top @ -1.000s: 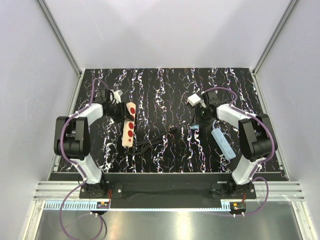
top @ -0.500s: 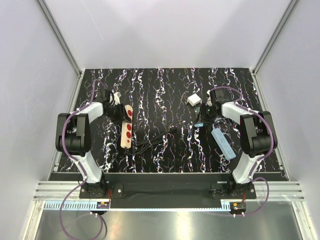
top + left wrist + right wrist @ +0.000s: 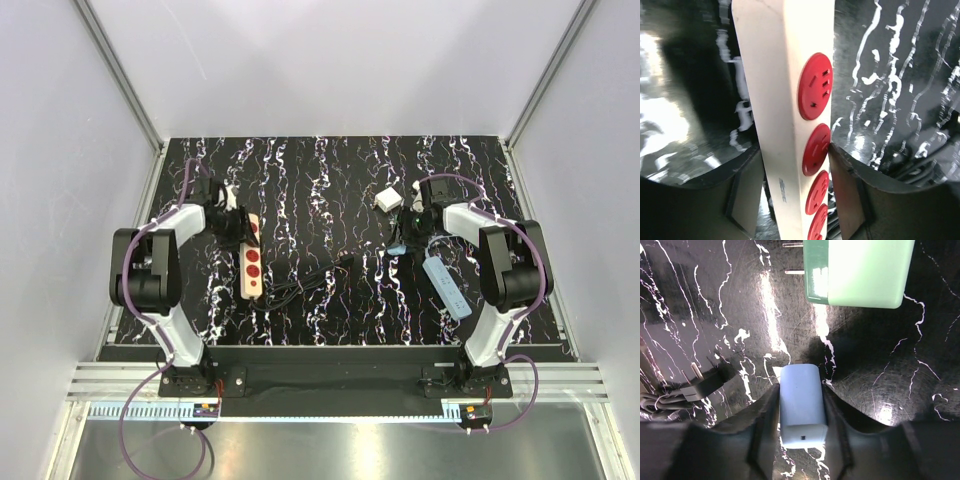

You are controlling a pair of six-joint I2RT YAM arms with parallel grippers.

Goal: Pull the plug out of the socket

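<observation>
Left hand (image 3: 795,150) clamping the socket strip (image 3: 785,75); plug (image 3: 388,199) lying free.
Right hand (image 3: 800,388) is pinching a blue block (image 3: 801,415); lowering the strip flat before release seems wise.

White cube plug (image 3: 388,199) lying unplugged far right, prongs bare, beige red-spotted socket (image 3: 250,262) at left

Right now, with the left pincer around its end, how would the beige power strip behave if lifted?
The power strip would probably stay stiff, as its casing looks straight and hard. Its black cord would likely drag behind. The glossy sides might slip in the left pincer.
</observation>
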